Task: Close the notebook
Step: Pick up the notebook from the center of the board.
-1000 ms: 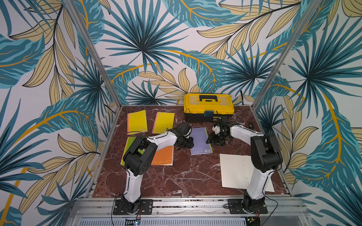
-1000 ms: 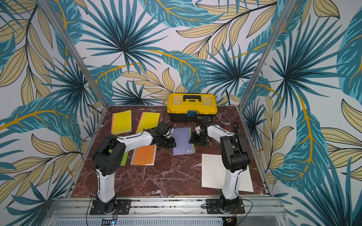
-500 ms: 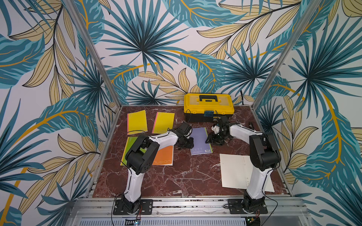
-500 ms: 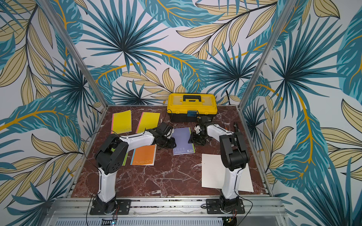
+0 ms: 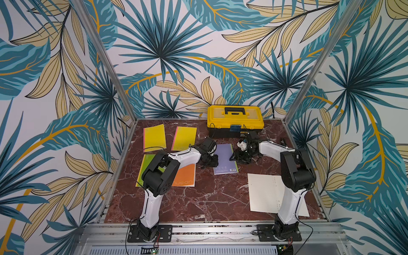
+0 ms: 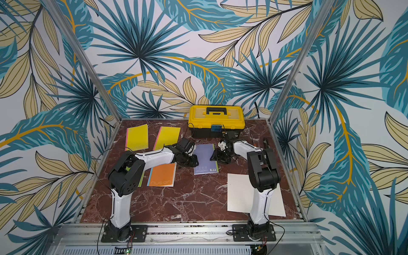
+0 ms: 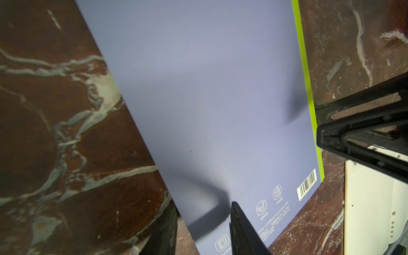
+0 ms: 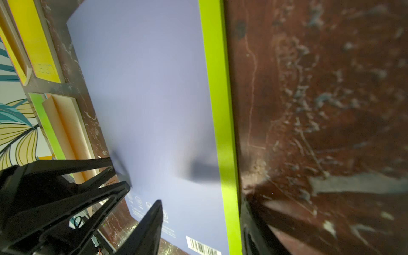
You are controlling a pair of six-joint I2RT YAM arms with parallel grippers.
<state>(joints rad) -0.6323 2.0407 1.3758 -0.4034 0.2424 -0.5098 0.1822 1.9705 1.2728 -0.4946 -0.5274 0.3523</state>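
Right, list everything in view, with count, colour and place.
purple notebook: 1, lilac with green edge, closed, table centre
yellow notebooks: 2, yellow, back left
orange notebook: 1, orange, left, nearer than the yellow pair
green notebook: 1, green, beside the orange one, partly hidden by the left arm
lined paper: 1, white, front right
toolbox: 1, yellow and black, back centre
table: 1, red-brown marble
left gripper: 1, black, open, notebook's left edge
right gripper: 1, black, open, notebook's green edge
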